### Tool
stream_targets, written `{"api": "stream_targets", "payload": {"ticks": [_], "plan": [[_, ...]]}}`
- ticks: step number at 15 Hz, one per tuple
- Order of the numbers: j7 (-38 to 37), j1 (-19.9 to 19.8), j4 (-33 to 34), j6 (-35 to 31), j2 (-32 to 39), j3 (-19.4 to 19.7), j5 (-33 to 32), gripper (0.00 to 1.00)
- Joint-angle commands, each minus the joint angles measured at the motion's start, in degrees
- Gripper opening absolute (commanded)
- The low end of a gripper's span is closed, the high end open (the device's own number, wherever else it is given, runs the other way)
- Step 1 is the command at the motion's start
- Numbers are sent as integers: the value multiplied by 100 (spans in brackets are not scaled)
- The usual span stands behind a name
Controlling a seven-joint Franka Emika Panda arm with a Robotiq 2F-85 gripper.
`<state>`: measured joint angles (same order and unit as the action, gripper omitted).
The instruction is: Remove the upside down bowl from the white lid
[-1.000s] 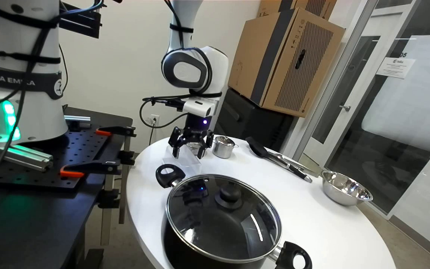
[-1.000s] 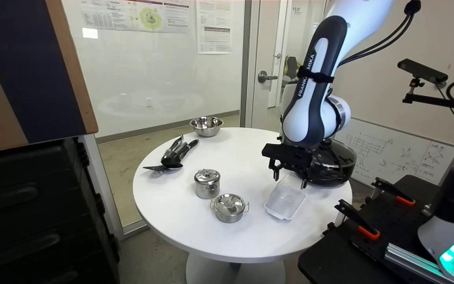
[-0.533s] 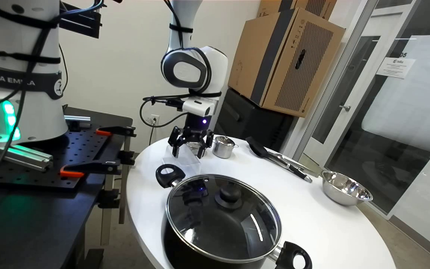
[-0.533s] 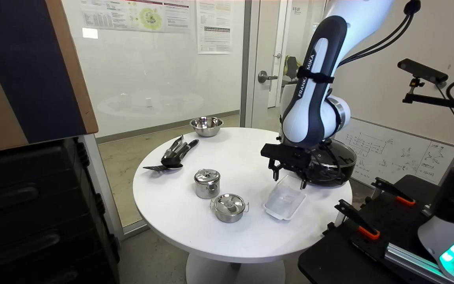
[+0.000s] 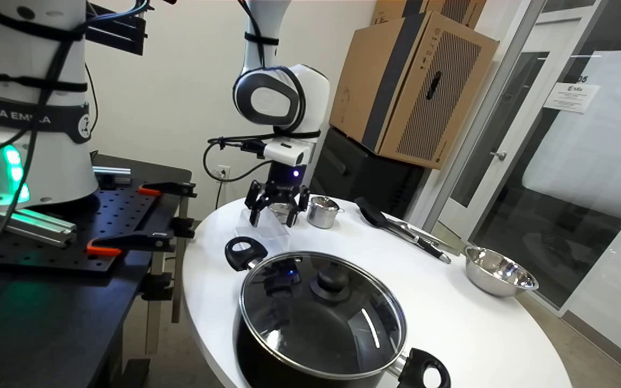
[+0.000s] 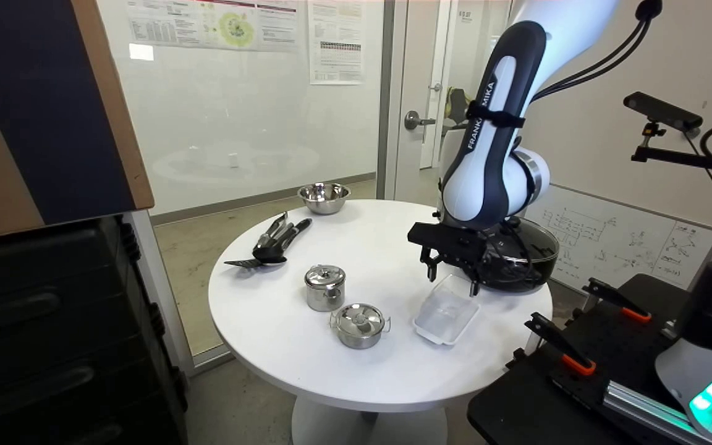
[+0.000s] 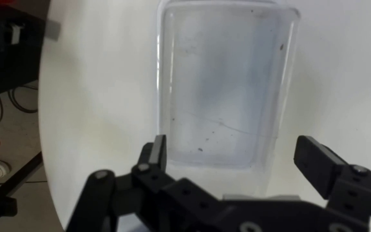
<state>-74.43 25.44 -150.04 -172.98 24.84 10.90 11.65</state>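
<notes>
No small steel bowl lying upside down shows. A clear rectangular plastic container [image 6: 447, 315] with a whitish lid-like rim [image 6: 435, 338] sits on the white table; it fits the upside-down thing on a white lid, but I cannot be sure which way up it is. It also shows in the wrist view [image 7: 217, 83] and faintly in an exterior view [image 5: 270, 235]. My gripper [image 6: 453, 282] is open and empty, pointing down over the container's end nearest the black pot. In the wrist view my gripper [image 7: 231, 140] has one finger on each side of that end; contact cannot be told.
A big black pot [image 5: 321, 318] with glass lid stands close to the container. Two small lidded steel pots, one tall [image 6: 325, 289] and one low [image 6: 360, 326], stand beside it. Dark utensils [image 6: 275, 241] and a wider steel bowl [image 6: 324, 199] lie near the table's edge.
My gripper has hardly moved and stays open. The clear container seems to have slid a tiny bit; other things have not moved.
</notes>
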Motion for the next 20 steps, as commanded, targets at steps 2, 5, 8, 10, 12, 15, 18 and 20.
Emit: {"api": "stream_targets", "payload": {"ticks": [2, 5, 8, 10, 12, 15, 18, 20], "plan": [[-207, 155, -209, 68, -252, 75, -56, 100], [-243, 182, -298, 66, -335, 67, -73, 100], [-279, 221, -317, 64, -329, 92, -91, 100], [-305, 249, -321, 64, -295, 118, -105, 100], [-307, 261, -327, 40, -269, 123, -108, 100], [-315, 275, -316, 30, -248, 127, -107, 100], [-320, 302, -320, -14, -230, 139, -110, 100], [-331, 333, -319, -118, -197, 164, -114, 100]]}}
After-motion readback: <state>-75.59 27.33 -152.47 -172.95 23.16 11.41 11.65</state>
